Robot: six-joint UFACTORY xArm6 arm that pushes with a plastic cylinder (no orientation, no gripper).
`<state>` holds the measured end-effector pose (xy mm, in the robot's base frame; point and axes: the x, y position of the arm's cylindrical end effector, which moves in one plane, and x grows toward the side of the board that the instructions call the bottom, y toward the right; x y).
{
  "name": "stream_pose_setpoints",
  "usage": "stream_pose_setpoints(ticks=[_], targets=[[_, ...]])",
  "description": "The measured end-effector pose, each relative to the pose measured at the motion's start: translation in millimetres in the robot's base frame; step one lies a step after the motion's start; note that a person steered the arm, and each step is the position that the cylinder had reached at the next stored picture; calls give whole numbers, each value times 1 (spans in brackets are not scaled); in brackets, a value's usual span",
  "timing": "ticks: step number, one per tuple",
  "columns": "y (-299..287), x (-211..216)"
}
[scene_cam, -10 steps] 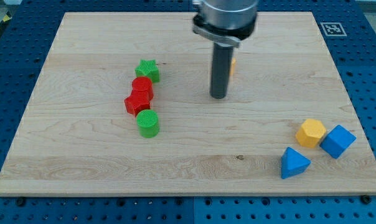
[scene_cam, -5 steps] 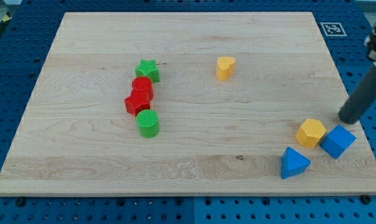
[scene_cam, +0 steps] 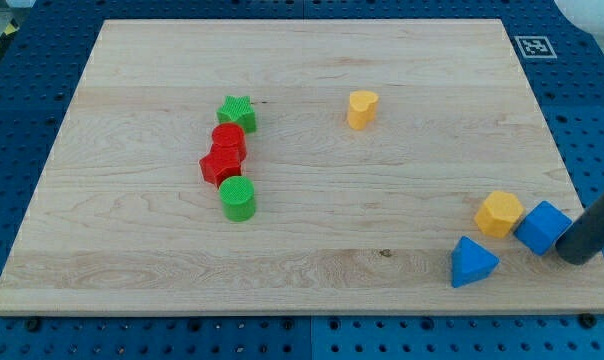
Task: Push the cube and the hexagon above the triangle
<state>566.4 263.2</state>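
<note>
My tip (scene_cam: 579, 256) seemingly against blue cube (scene_cam: 542, 227)

Landmark triangle (scene_cam: 472, 262): hexagon (scene_cam: 499, 213) just up-right of it, cube (scene_cam: 542, 227) right of hexagon, touching; my tip (scene_cam: 579, 257) against cube's right side, near bench (scene_cam: 302, 60) edge.

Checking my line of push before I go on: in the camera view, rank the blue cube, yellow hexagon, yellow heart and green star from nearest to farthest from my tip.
From my tip, at the view's right edge:
1. blue cube, just to its left, about touching the rod.
2. yellow hexagon, left of the cube.
3. yellow heart, up toward the view's top, mid-board.
4. green star, farthest left.
</note>
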Motion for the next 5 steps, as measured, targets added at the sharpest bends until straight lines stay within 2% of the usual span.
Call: stream_pose_setpoints(ticks=[2,5], targets=[[-30,-25],[-97,-19]])
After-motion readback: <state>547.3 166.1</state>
